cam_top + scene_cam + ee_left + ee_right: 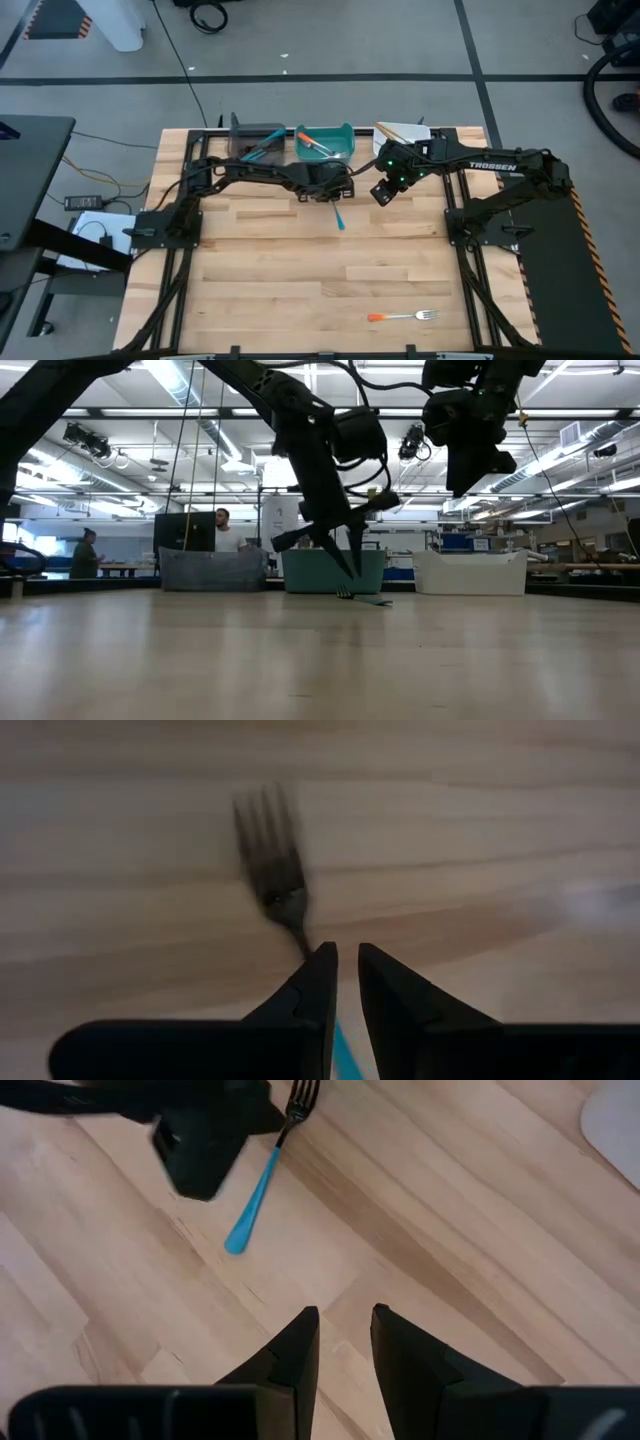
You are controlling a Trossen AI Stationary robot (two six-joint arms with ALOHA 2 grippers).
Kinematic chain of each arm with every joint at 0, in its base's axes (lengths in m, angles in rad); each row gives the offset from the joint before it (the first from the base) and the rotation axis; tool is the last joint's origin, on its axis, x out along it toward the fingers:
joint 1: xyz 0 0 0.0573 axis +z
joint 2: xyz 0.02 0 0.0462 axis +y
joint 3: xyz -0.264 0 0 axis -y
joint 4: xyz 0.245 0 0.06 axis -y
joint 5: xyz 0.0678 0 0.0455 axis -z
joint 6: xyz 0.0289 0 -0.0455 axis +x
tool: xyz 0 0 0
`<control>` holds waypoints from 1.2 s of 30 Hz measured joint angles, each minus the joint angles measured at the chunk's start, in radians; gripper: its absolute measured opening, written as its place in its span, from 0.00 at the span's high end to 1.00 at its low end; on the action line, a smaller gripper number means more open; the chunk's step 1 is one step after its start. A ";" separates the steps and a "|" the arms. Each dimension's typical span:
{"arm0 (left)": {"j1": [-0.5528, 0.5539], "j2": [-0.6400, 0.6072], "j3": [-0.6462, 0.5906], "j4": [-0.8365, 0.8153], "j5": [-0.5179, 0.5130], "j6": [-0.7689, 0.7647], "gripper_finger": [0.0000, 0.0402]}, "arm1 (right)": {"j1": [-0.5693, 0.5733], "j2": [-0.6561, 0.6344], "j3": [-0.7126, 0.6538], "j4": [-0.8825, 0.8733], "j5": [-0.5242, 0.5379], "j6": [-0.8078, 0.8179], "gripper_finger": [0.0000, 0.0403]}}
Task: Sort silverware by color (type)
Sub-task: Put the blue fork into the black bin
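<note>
We see the left gripper (336,196) down at the blue-handled fork (339,215) near the tabletop's far edge, fingers (318,982) narrowly parted astride its neck, not closed on it. The right gripper (383,191) hangs just beside, slightly open and empty. An orange-handled fork (402,316) lies alone near the front edge, bare wood between. The right arm reads "TROSSEN" (492,167).

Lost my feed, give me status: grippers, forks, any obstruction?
Left gripper down over blue-handled fork, jaws barely parted, no grip confirmed. Right gripper hovering, empty. Orange-handled fork waiting near front. Nothing blocking.
</note>
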 joint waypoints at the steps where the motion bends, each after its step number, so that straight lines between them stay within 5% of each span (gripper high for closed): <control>1: 0.001 0.004 -0.001 -0.015 0.004 -0.019 0.86 | 0.000 0.000 0.000 0.000 0.000 0.000 0.75; 36: 0.000 0.071 0.003 -0.011 0.019 -0.119 0.86 | 0.000 0.000 0.000 0.015 0.029 0.003 0.75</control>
